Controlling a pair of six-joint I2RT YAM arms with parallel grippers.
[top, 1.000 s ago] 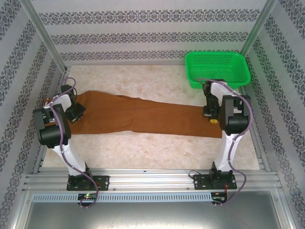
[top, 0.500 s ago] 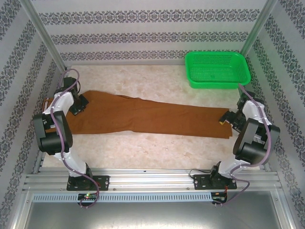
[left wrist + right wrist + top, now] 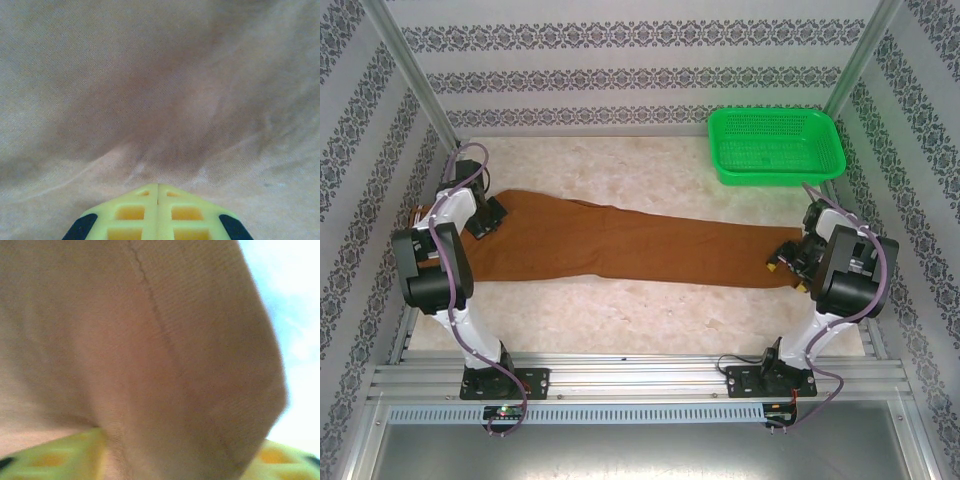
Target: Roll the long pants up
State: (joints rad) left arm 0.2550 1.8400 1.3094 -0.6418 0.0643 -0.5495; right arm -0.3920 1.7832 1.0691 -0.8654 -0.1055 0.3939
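left gripper: closed, empty | right gripper: closing on long pants hem

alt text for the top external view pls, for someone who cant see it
Rust-brown long pants lie flat and unrolled across a pale table, with the left gripper at the waist end and the right gripper at the leg cuffs. A green basket sits at the far right corner, apart from the cloth.
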